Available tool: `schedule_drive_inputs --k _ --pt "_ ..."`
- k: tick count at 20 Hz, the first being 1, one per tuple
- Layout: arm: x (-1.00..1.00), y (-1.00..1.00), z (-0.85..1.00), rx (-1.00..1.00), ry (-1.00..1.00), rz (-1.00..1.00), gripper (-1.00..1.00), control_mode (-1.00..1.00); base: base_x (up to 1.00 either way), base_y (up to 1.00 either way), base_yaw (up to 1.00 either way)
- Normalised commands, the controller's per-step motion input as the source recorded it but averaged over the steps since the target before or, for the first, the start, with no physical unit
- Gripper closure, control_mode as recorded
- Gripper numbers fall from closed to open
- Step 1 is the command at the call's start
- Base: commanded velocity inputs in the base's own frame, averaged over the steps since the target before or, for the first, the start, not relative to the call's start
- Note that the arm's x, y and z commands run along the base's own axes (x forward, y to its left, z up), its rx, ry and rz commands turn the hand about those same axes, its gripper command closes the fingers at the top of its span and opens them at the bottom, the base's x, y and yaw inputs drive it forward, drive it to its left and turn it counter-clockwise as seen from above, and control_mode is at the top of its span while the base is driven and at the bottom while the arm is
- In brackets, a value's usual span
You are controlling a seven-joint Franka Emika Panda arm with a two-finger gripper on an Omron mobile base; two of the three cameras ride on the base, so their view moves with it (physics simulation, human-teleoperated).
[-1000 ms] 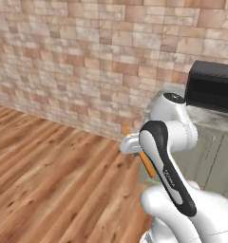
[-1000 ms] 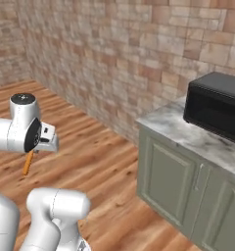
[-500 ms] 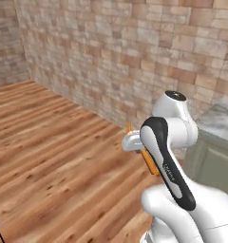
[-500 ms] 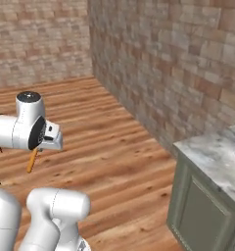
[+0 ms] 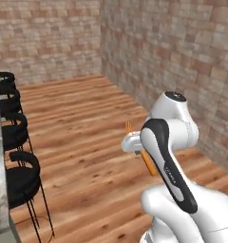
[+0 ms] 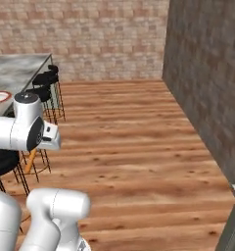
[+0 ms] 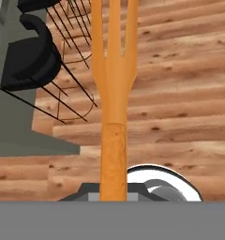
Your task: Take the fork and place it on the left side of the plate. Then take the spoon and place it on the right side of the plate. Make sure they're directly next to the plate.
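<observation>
Three long tines crown the slim orange fork [image 7: 114, 93], handle speckled.

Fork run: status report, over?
Pincer shut on the fork, tines pointing away from the hand. Plate on the counter ahead-left in the right base view. Black stools line that counter edge.

Fork [image 7: 114, 93] tines — cropped at top.
</observation>
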Motion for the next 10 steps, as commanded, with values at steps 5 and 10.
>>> schedule_drive_inputs --k 5,10 --pt "0.00 0.00 0.00 0.00 0.00 0.00 1.00 1.00 0.93 0.02 0.22" --pt "0.00 0.00 0.00 0.00 0.00 0.00 1.00 1.00 0.94 0.04 0.19"
